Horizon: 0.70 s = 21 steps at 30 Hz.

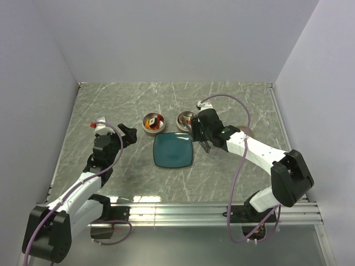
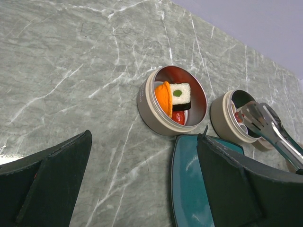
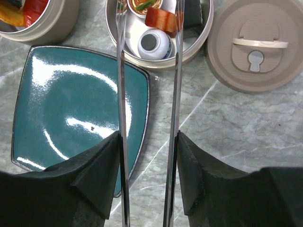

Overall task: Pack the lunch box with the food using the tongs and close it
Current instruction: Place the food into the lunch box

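The lunch box shows as two round beige tins. The left tin holds food: an orange piece, a white block with a green centre and a red piece. The right tin holds a red piece and a white roll with a dark centre. My right gripper is half open around the tongs, whose arms stand apart, their tips over the right tin. My left gripper hangs open and empty, left of the plate.
A dark teal square plate lies bare just in front of the two tins. The round beige lid with a latch lies flat on the marble table, right of the right tin. Grey walls close in the back and sides.
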Motion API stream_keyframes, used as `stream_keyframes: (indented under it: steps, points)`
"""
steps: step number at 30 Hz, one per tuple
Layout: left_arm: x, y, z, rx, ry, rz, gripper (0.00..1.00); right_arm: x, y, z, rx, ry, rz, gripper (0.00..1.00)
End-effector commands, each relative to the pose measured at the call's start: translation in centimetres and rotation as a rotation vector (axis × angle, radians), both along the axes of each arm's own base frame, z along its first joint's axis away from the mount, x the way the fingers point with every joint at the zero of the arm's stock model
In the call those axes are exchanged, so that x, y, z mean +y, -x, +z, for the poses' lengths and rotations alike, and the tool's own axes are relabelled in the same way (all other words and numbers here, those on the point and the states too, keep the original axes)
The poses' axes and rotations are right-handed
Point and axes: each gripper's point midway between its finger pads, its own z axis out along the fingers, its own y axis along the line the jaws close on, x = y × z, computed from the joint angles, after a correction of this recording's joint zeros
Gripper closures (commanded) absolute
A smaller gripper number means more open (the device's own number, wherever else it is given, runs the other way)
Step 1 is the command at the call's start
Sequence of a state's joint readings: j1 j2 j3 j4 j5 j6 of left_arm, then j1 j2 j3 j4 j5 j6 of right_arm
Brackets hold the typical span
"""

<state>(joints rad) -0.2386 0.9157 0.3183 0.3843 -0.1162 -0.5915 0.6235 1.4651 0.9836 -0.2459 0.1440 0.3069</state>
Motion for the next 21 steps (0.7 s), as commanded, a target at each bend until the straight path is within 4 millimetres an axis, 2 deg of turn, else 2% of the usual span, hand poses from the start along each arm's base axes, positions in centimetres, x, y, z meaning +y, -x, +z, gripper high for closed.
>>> stream_keyframes:
  steps: [1, 13, 17, 21]
  points:
    - [-0.5, -0.9, 2.4, -0.072, 0.02, -0.017, 0.01, 1.1, -1.9, 3.5, -0.096, -0.059, 0.005, 0.43]
    - [-0.3, -0.9, 2.5, -0.072, 0.022, -0.009, 0.01, 0.6, -1.0, 6.0, -0.151, -0.098, -0.003, 0.43]
    - [-0.3, -1.0, 2.5, -0.069, 0.021, -0.009, 0.0, 1.0, 0.0, 7.1, -0.173, -0.116, 0.017, 0.43]
    - [-0.3, -1.0, 2.4, -0.066, 0.023, -0.007, 0.01, 2.5, 1.7, 8.3, -0.201, -0.141, 0.063, 0.44]
